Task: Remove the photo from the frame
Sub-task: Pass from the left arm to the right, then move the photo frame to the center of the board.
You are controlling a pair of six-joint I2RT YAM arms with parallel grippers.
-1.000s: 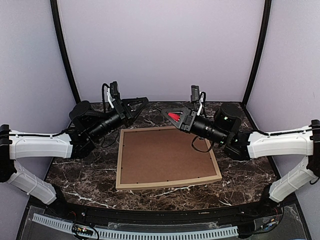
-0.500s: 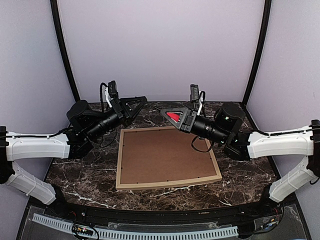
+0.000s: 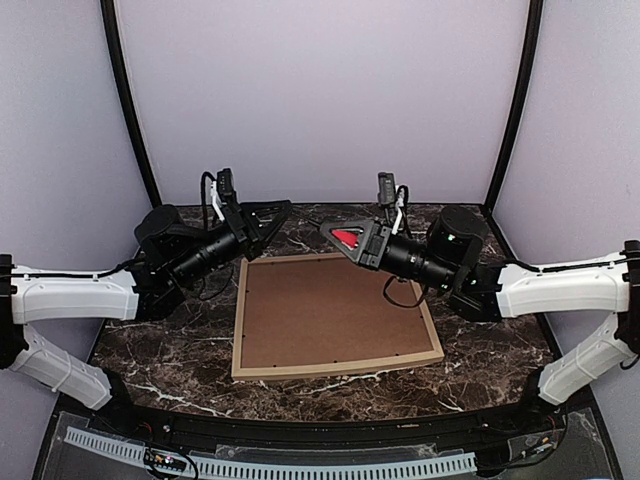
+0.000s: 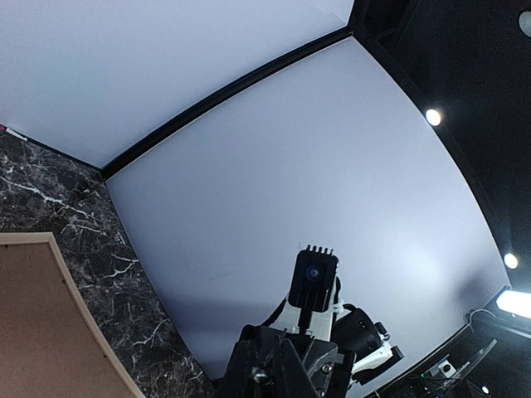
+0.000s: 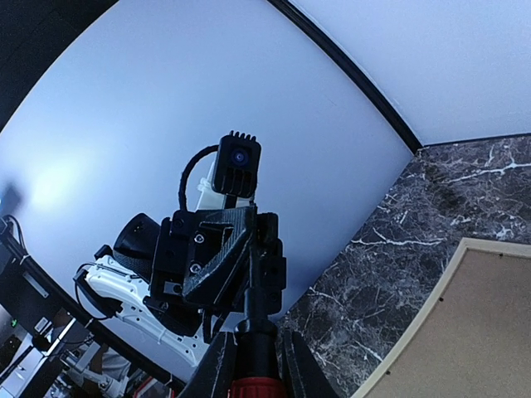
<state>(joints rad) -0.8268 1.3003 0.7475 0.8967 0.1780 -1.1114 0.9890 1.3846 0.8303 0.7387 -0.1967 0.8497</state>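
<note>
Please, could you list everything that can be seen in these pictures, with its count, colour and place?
frame: one, light wood, lying back up, middle of the table
backing board: one, brown, inside the frame
table: one, dark marble with white veins
walls: three, pale, behind and at both sides
posts: two, black, back corners
cable duct: one, white, near edge
left arm, right arm: two, white and black
left end effector: one, black, raised beyond the frame's far edge
right end effector: one, black, holding a red-handled screwdriver, facing the left one, apart
</note>
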